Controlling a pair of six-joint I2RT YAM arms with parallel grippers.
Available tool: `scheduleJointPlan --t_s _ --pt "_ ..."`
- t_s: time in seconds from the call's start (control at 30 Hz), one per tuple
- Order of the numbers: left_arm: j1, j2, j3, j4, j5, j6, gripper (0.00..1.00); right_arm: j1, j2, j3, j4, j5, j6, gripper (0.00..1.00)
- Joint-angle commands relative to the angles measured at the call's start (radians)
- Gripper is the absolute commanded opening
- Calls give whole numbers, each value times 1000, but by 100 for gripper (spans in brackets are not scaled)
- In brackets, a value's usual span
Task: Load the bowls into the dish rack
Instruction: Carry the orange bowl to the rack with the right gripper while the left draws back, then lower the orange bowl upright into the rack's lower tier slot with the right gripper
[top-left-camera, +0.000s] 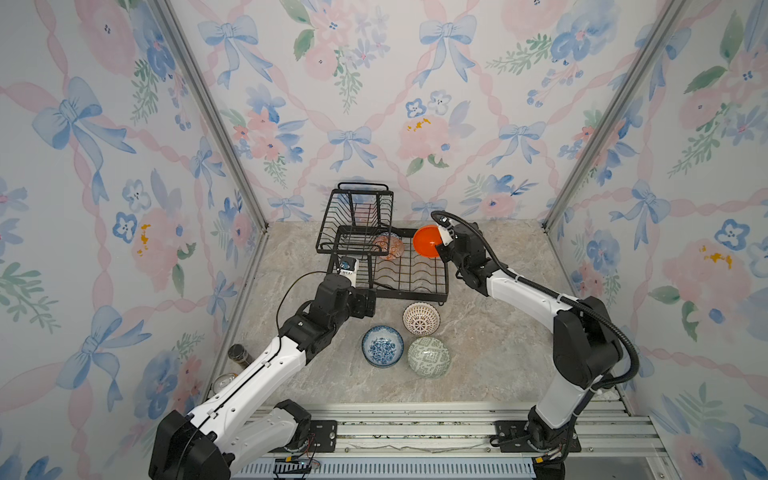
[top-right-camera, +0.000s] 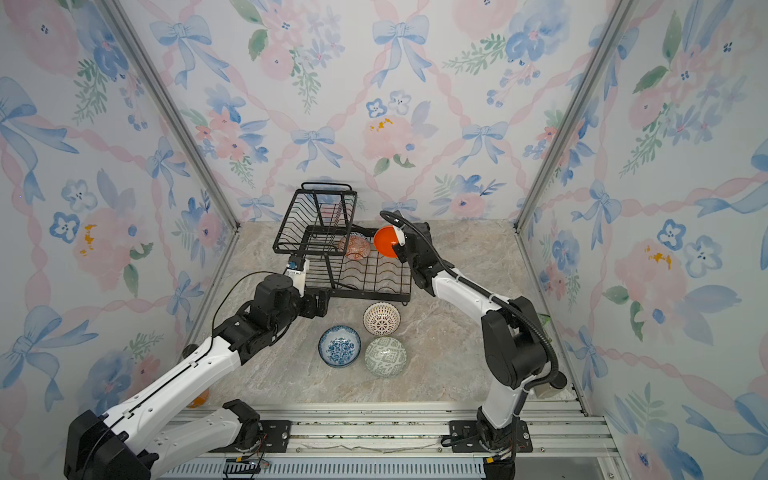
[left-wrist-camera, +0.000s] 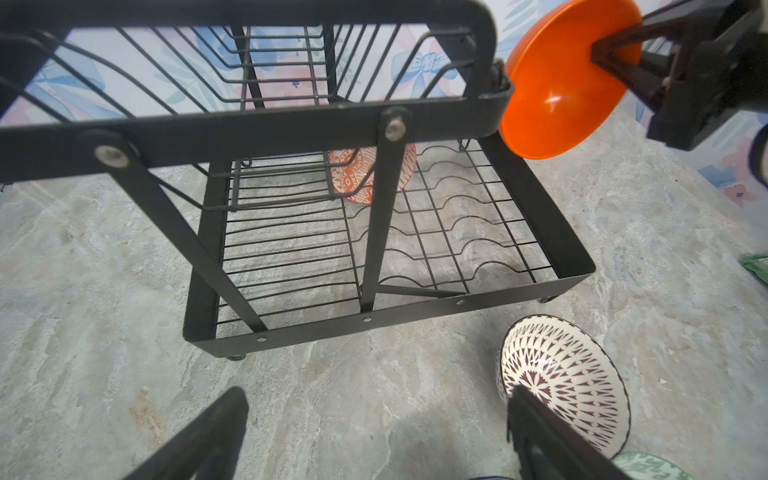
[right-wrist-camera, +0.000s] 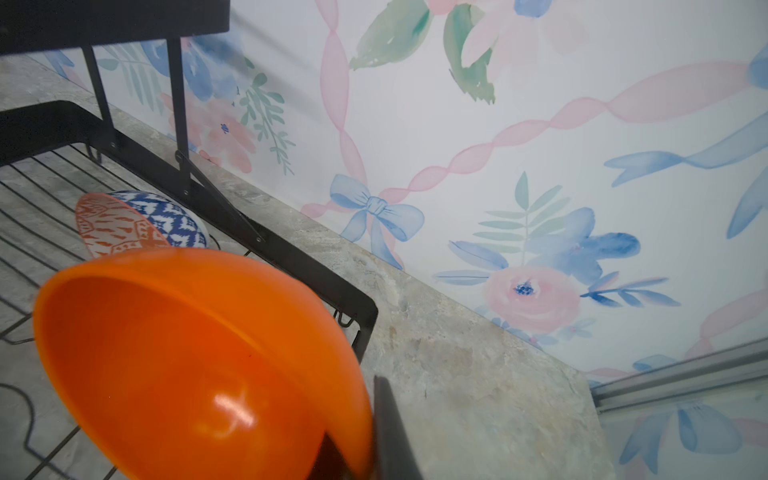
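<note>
Gripping orange bowl | right gripper at dish rack corner | camera label unreadable

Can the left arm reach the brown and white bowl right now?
Probably yes. The left tool is open and empty, and the brown and white bowl sits just beside it with nothing between.

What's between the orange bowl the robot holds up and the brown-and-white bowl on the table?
The dish rack: its low tray's empty slots and front rim lie between the orange bowl and the brown-and-white bowl, in both top views.
</note>
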Motion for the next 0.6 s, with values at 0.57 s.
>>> scheduleJointPlan --t_s 0.57 --pt "42 -10 -37 2 35 -5 98 -27 344 159 467 173 -311 0"
